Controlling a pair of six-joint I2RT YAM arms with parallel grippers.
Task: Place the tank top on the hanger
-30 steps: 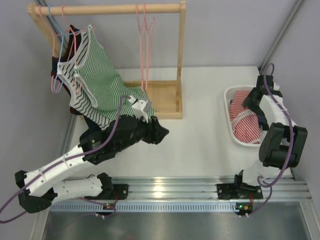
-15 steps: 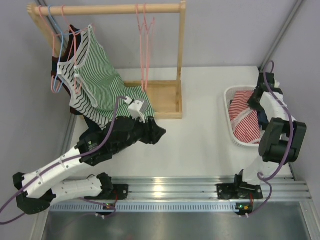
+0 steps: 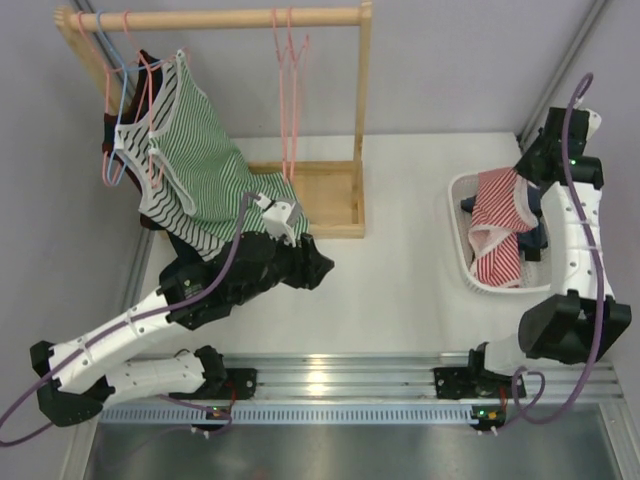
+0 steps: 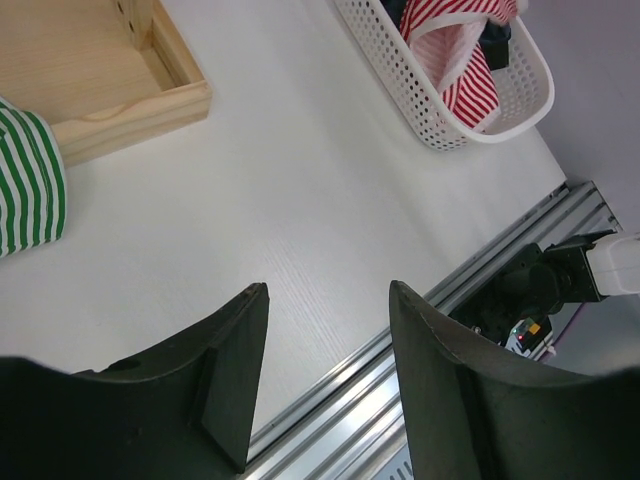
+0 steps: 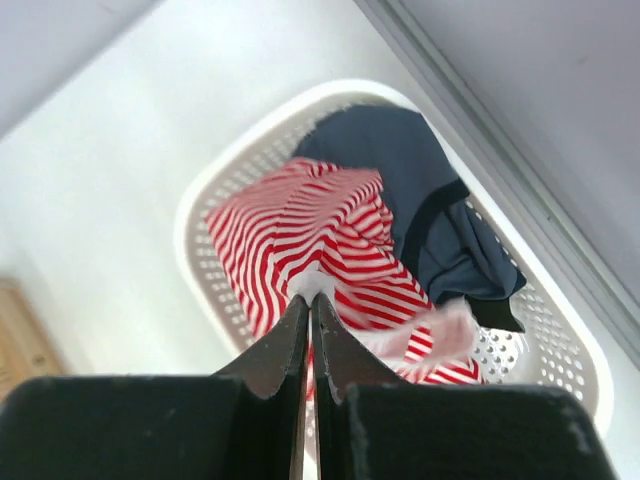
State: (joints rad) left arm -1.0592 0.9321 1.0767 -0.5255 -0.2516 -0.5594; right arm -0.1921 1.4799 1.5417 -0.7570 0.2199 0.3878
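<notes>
The red-and-white striped tank top (image 3: 497,228) lies partly in the white basket (image 3: 456,240) at the right, one end pulled up. My right gripper (image 3: 517,188) is shut on its white trim, and the right wrist view shows the closed jaws (image 5: 312,297) pinching that trim while the tank top (image 5: 300,225) hangs below over the basket (image 5: 190,235). A pink hanger (image 3: 290,95) hangs from the wooden rail, with more at the rail's left end. My left gripper (image 3: 318,265) hovers over the table's middle, open and empty (image 4: 328,287).
A dark blue garment (image 5: 420,165) stays in the basket. A green-and-white striped top (image 3: 195,160) hangs on the left hangers over the rack's wooden base (image 3: 325,195). A metal rail (image 3: 340,375) runs along the near edge. A wall post stands behind the basket.
My right gripper has shut on the tank top's trim and risen toward the back, lifting one end out of the basket. The left arm has barely shifted.
</notes>
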